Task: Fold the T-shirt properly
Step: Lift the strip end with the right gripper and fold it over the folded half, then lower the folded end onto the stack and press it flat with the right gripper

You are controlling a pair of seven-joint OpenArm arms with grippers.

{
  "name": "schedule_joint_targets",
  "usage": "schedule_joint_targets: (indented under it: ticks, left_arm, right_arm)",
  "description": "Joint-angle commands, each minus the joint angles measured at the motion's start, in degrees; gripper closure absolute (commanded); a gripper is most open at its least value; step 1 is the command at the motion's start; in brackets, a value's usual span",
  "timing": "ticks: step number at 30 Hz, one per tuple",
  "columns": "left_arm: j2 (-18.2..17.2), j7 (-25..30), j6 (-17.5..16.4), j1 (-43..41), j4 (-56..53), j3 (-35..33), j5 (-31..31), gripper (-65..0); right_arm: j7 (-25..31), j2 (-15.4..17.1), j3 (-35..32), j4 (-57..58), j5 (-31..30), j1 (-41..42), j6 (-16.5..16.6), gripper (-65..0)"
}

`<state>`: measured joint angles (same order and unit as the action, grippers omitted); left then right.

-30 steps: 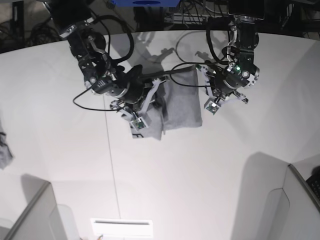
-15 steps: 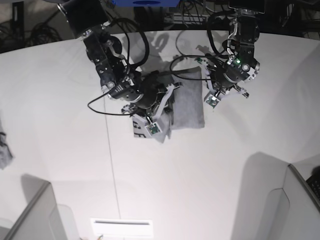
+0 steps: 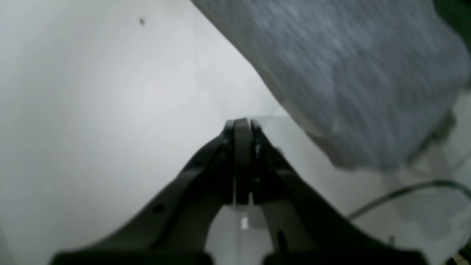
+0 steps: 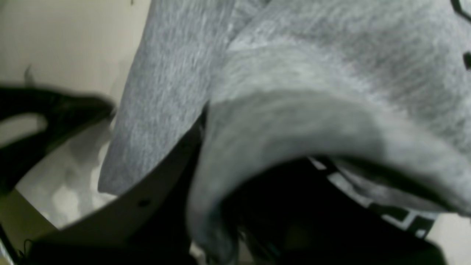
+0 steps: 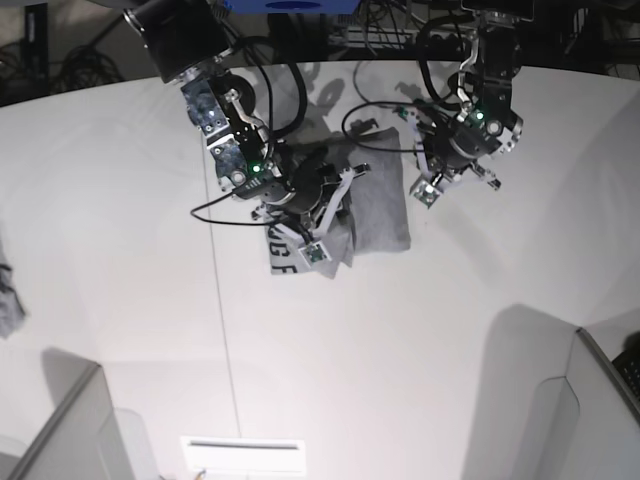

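- Presently, the T-shirt lies as a folded grey bundle on the white worktop, towards its far edge and roughly midway between the left and right edges.
- Black block lettering shows on the near-left corner of the bundle in the base view, beneath the right arm's wrist.
- The right hand is buried in the cloth: in its own wrist view a thick grey fold drapes over the fingers and lettered fabric shows below. The hand is closed on the T-shirt, holding a fold of it.
- The fold held by the right hand stands raised above the rest of the bundle, which lies flat.
- The left hand has its fingers pressed together with nothing between them.
- The left hand sits just beside the bundle's right edge, over bare worktop; in its wrist view the grey cloth edge runs diagonally past the fingertips, apart from them.
- A black cable loops in the air from the left arm.
- A small grey scrap lies at the worktop's left edge, well apart from the T-shirt.
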<state>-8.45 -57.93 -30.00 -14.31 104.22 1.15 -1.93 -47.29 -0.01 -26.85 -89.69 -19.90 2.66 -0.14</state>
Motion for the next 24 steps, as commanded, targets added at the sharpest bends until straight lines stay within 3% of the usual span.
schedule_joint_targets:
  ticks: [1, 3, 7, 9, 15, 19, 24]
  left_arm:
    - [-0.3, 0.6, 0.0, -0.1, 2.6, 0.4, -0.3, 0.0]
    - [-0.3, 0.6, 0.0, -1.7, 4.9, 2.8, -0.3, 0.0]
    - [-0.3, 0.6, -0.5, -4.6, 7.6, 11.7, -0.8, 0.0]
    - [-0.3, 0.6, -0.5, -6.0, 7.8, 17.4, -0.8, 0.0]
    - [-0.3, 0.6, -0.6, -7.5, 7.6, 32.1, -0.9, 0.0]
    - [-0.3, 0.7, -0.7, -7.5, 7.7, 37.8, -0.9, 0.0]
    - [-0.3, 0.7, -5.5, -7.1, 7.6, 40.5, -0.9, 0.0]
  right_arm:
    - [1.2, -0.6, 0.2, -1.0, -0.4, 1.0, 0.3, 0.0]
    - [0.8, -1.1, 0.2, -0.6, -0.4, 1.3, 0.3, -0.6]
    - [-1.5, -1.1, 0.2, 0.1, -0.4, 2.0, 0.3, -29.6]
    - [-1.8, -1.1, 0.1, -0.7, -0.5, 1.6, 0.3, -37.7]
    - [-3.8, -1.0, 0.0, -6.4, -0.5, 1.2, 0.3, -38.1]
    - [-6.7, -1.2, 0.0, -10.5, -0.5, 1.3, 0.3, -38.1]
    - [-7.0, -3.0, -0.3, -9.9, -0.5, 1.2, 0.4, -38.3]
